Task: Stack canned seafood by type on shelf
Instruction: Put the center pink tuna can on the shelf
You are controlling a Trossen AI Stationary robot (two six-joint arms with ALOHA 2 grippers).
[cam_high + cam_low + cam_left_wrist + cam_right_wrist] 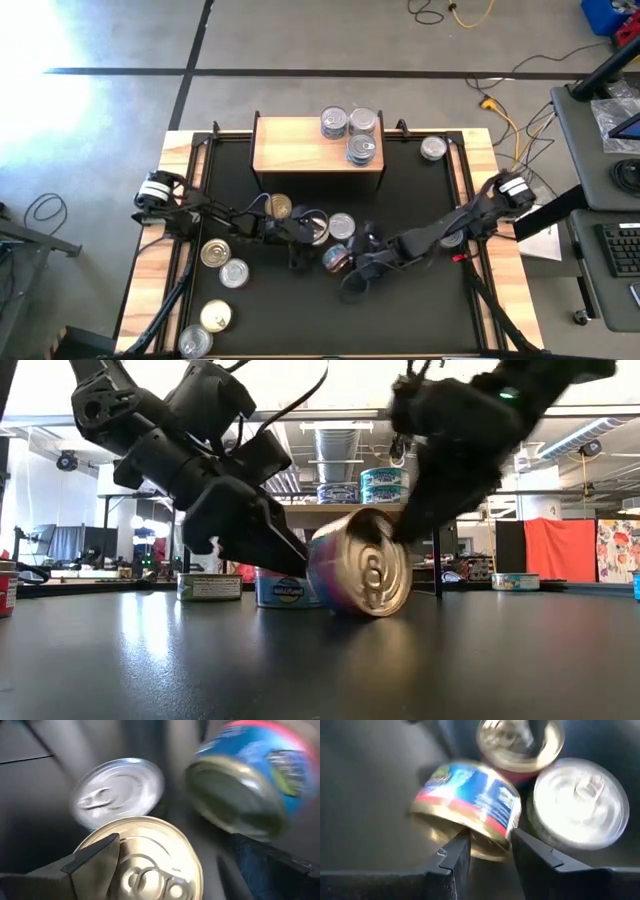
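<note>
Left front of the black table (pixel 420 300): four loose tins, flat — two gold lids (pixel 213 252) (pixel 217 316), two silver (pixel 234 272) (pixel 196 341).

Left gripper (pixel 298 243) near table centre, fingers (pixel 95 857) spread wide, a gold-lidded tin (pixel 150 865) between them, a silver-lidded one (pixel 341 225) just past it. Grip not confirmed. Another gold lid (pixel 278 207) sits just behind that arm.

Centre: tilted tin (pixel 362 563), gold end with pull ring facing the low camera, blue and red paper label on the round wall. It leans on its edge. Right gripper (pixel 487 852) pinches its rim, fingers (pixel 455 857) narrow, one each side of the rim.

Shelf (pixel 290 145): plain light wood board at the back edge of the table. Three silver tin tops (pixel 334 123) (pixel 364 122) (pixel 364 150) clustered at its right end; the low view shows tins stacked there, count unclear.

Right rear: one silver tin (pixel 433 149) alone beside the shelf. One more, partly hidden under the right arm (pixel 452 238).
</note>
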